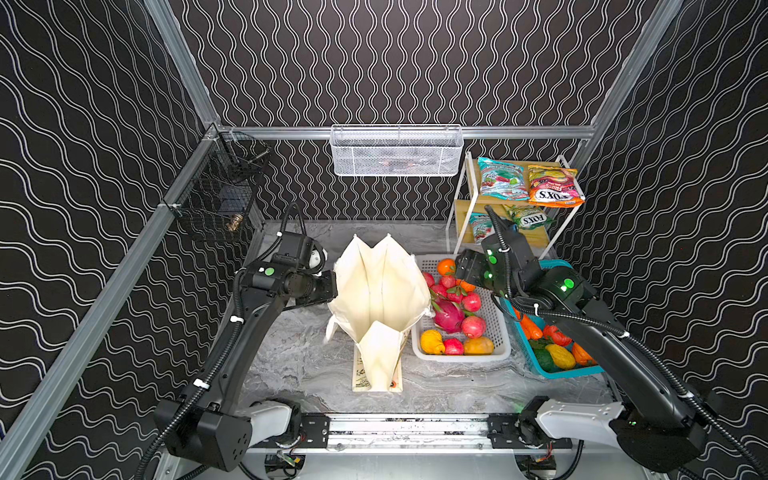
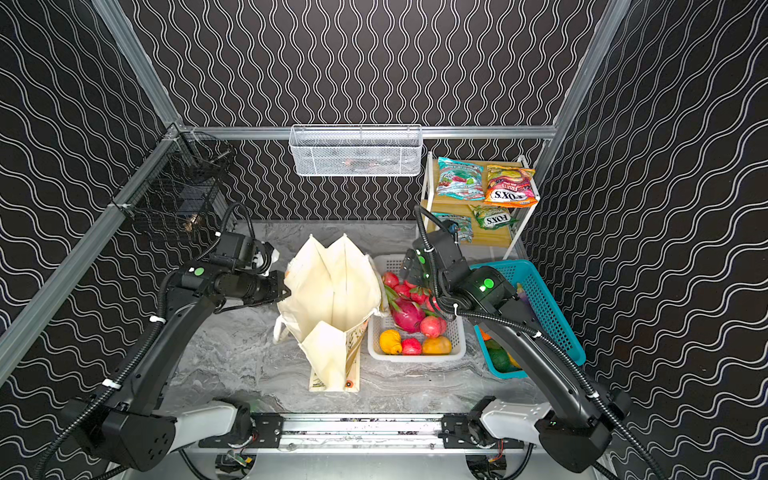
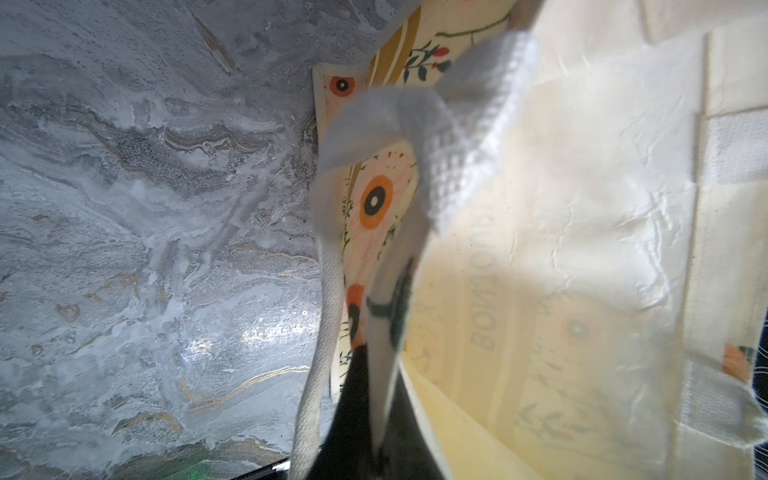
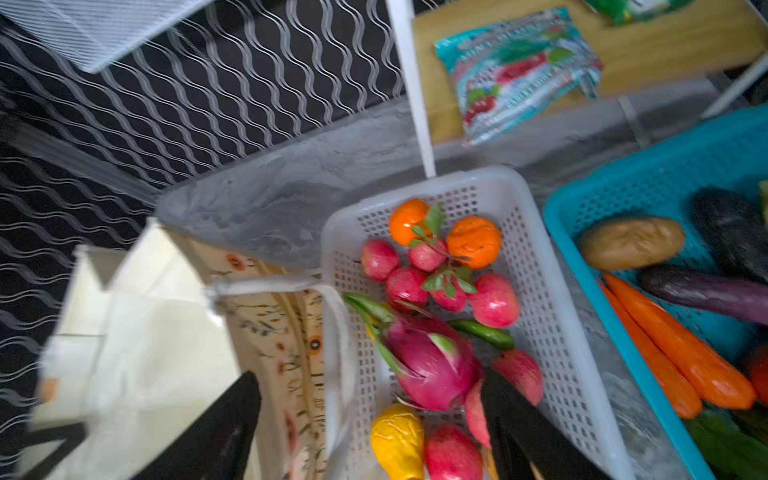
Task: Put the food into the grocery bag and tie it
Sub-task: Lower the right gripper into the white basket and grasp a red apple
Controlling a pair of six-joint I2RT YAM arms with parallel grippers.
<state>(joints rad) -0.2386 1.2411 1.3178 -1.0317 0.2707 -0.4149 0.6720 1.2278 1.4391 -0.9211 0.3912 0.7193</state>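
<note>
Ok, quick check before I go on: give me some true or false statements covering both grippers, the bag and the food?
1. The left gripper is shut on the edge of the grocery bag. True.
2. The right gripper holds the dragon fruit. False: its jaws are open and empty; the fruit lies in the white basket.
3. The candy packets are in the bag. False: they lie on the shelf.
4. The bag stands upright, mouth open. True.
</note>
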